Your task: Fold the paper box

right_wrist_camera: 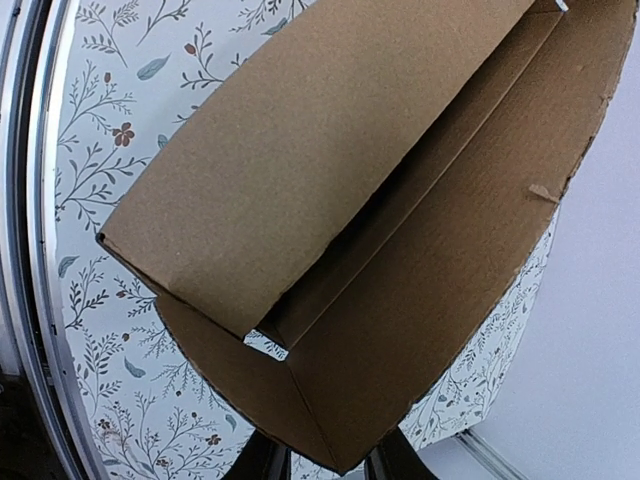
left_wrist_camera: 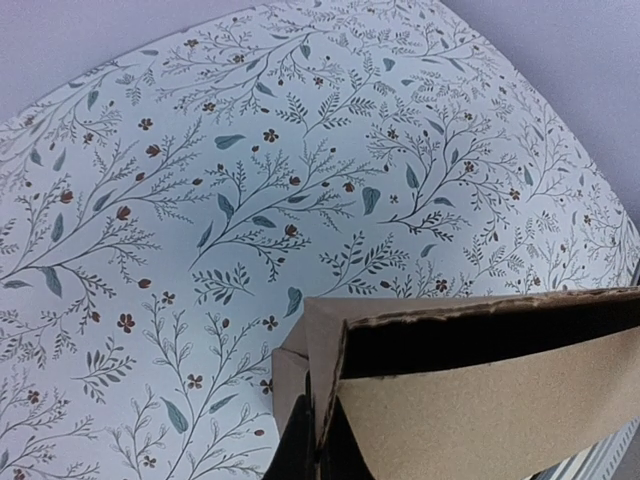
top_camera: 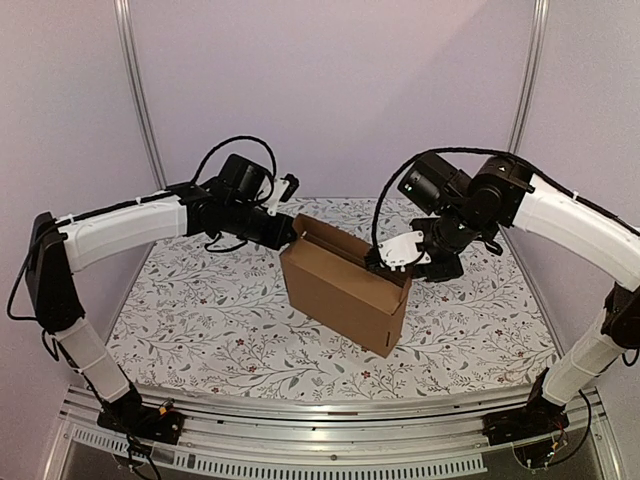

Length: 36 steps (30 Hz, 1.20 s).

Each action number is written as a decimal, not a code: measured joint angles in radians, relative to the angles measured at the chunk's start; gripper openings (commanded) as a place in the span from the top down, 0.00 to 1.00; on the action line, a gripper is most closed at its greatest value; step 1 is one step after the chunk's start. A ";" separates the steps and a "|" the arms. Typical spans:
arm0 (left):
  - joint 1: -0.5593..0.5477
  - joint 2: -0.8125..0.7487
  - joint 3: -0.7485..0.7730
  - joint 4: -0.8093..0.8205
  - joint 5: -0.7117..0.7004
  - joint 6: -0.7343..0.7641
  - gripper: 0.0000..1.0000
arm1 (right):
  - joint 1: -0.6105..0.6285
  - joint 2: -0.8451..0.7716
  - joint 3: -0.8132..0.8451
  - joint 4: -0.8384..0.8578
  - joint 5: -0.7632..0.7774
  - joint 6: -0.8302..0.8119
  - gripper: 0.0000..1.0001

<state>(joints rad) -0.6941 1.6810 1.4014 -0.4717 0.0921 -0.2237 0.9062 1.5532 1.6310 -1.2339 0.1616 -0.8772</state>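
The paper box (top_camera: 340,285) is plain brown cardboard, partly erected, standing in the middle of the table with its top open. My left gripper (top_camera: 293,230) is at the box's far left corner. In the left wrist view its dark fingers (left_wrist_camera: 298,455) are shut on an upright cardboard wall (left_wrist_camera: 325,370) of the box (left_wrist_camera: 480,400). My right gripper (top_camera: 385,262) is at the box's right upper edge. In the right wrist view the gripper (right_wrist_camera: 330,465) is partly shut, its jaws standing either side of a folded corner of the box (right_wrist_camera: 400,250); a long flap (right_wrist_camera: 300,150) leans over the inside.
The table is covered with a floral-patterned cloth (top_camera: 200,310). Metal frame posts (top_camera: 135,90) stand at the back corners before lilac walls. A metal rail (top_camera: 330,425) runs along the near edge by the arm bases.
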 measured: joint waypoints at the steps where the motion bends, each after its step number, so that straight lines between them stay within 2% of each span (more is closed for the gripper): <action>1: 0.000 -0.004 -0.008 0.007 0.000 0.003 1.00 | 0.008 0.000 -0.005 0.000 0.010 0.001 0.74; 12: -0.003 -0.054 -0.108 0.118 0.005 0.034 1.00 | 0.083 0.000 -0.046 0.013 0.114 0.005 0.75; 24: -0.003 -0.054 -0.105 0.116 0.005 0.051 1.00 | 0.084 0.000 -0.050 0.015 0.156 0.005 0.75; 36: -0.003 -0.055 -0.098 0.092 -0.004 0.050 0.85 | 0.084 0.000 -0.066 0.026 0.175 0.005 0.75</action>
<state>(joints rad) -0.6975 1.6260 1.3029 -0.3798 0.0883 -0.1741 0.9905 1.5532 1.5654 -1.2076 0.3370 -0.8722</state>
